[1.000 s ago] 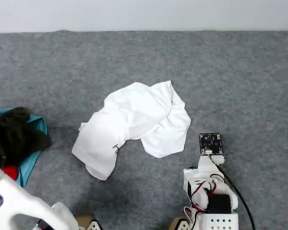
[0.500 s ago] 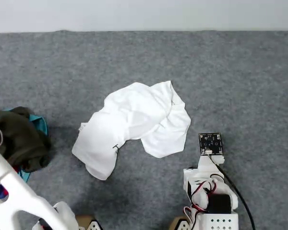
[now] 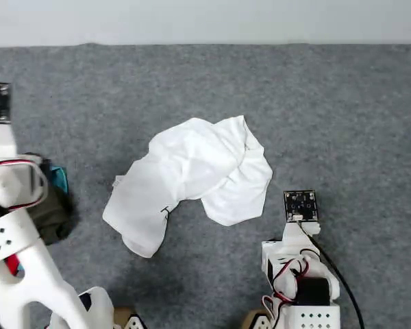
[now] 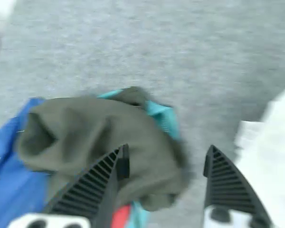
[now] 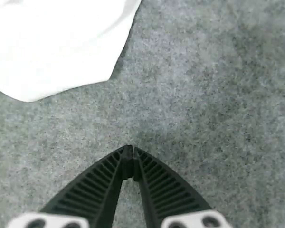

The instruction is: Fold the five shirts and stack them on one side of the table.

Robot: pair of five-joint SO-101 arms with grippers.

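Left arm (image 3: 14, 233) has swung forward along the grey mat's (image 3: 342, 103) left edge, over the shirt pile (image 3: 58, 216).
High view: white shirt (image 3: 192, 178) lies crumpled at centre. Left wrist view: left gripper (image 4: 167, 151) spread wide above the pile's olive shirt (image 4: 85, 128). Right wrist view: right gripper (image 5: 132, 151) pressed together over bare mat, near the white shirt's corner.

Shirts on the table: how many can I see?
5, likely: white shirt in the middle; piled at the left side, olive shirt on top of teal shirt, blue shirt, red shirt. Partly hidden.
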